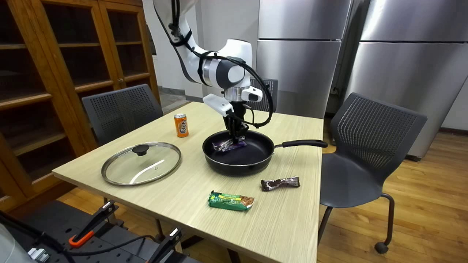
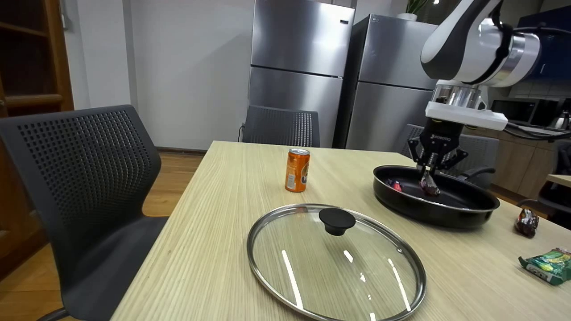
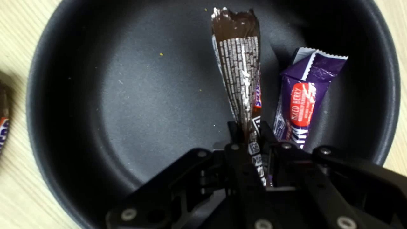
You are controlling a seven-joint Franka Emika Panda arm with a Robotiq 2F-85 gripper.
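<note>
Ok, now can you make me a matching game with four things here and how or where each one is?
Things:
1. orange can
2. glass lid
3. purple-wrapped bar
4. end effector

Places and states:
A. gripping a brown-wrapped bar
B. lying inside the black pan
C. standing upright on the table
D. lying flat, black knob on top

Right pairs: 1-C, 2-D, 3-B, 4-A

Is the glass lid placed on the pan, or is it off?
Off: the lid lies on the table, apart from the uncovered pan.
</note>
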